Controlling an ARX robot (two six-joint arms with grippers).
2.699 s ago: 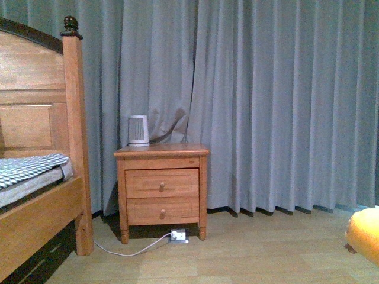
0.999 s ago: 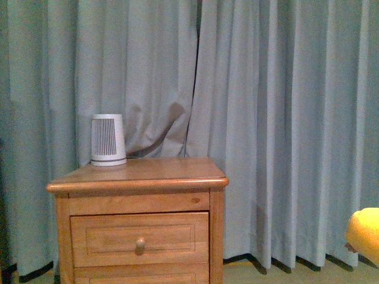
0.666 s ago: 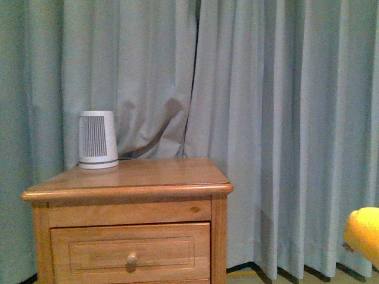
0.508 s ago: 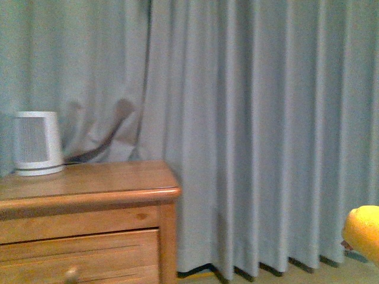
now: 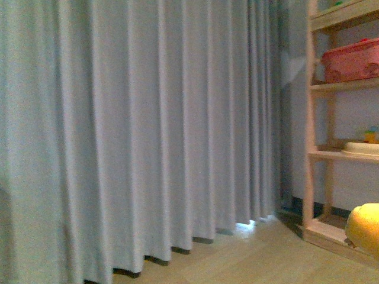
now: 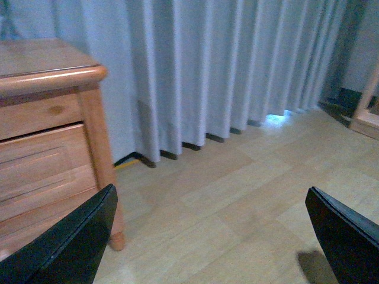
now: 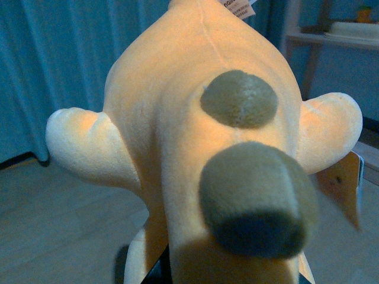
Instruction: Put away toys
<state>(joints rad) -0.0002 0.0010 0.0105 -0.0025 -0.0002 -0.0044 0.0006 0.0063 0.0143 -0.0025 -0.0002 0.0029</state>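
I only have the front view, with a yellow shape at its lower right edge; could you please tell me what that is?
Observer: The right wrist view shows a yellow-orange plush toy with two grey-green patches, filling the frame.
Operator: Can you see the right gripper closed on it?
Observer: No, the toy blocks that from view; a white tag shows at its far end.
Operator: And the other arm?
Observer: The left gripper is open and empty, with a wooden nightstand beside it.
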